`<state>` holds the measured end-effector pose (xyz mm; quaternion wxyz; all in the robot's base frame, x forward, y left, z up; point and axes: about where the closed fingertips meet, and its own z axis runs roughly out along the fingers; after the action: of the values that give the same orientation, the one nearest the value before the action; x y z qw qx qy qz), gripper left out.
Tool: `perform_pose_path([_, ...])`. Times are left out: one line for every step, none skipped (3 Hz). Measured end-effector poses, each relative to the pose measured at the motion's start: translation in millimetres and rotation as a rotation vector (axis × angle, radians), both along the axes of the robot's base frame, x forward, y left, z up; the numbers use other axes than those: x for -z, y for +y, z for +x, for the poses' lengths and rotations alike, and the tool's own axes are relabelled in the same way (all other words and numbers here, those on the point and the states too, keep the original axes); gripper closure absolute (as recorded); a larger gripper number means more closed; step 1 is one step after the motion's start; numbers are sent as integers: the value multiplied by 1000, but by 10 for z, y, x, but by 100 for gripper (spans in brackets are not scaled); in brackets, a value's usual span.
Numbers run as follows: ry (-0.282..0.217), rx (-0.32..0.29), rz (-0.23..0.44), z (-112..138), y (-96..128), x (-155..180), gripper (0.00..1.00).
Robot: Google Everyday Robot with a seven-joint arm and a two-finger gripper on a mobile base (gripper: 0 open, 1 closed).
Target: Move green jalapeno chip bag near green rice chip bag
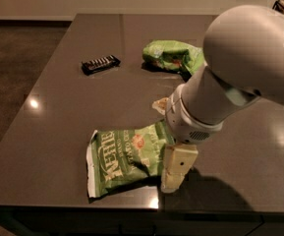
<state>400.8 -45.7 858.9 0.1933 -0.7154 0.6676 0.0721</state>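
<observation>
The green jalapeno chip bag (127,159), olive green with white "Kettle" lettering, lies flat near the table's front edge. The green rice chip bag (173,55), smaller and lime green, lies at the far middle of the table, well apart from it. My gripper (173,181) hangs from the big white arm (240,77) and points down at the right edge of the jalapeno bag, overlapping that edge in the view. The arm hides part of the table between the two bags.
A black candy bar (100,64) lies at the far left, left of the rice bag. The dark table (58,132) ends just in front of the jalapeno bag. Floor lies beyond the left edge.
</observation>
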Motion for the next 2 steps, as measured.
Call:
perform_pose_path([-1, 9, 3, 104, 97, 43, 0])
perform_pose_path([3, 4, -4, 149, 146, 69, 13])
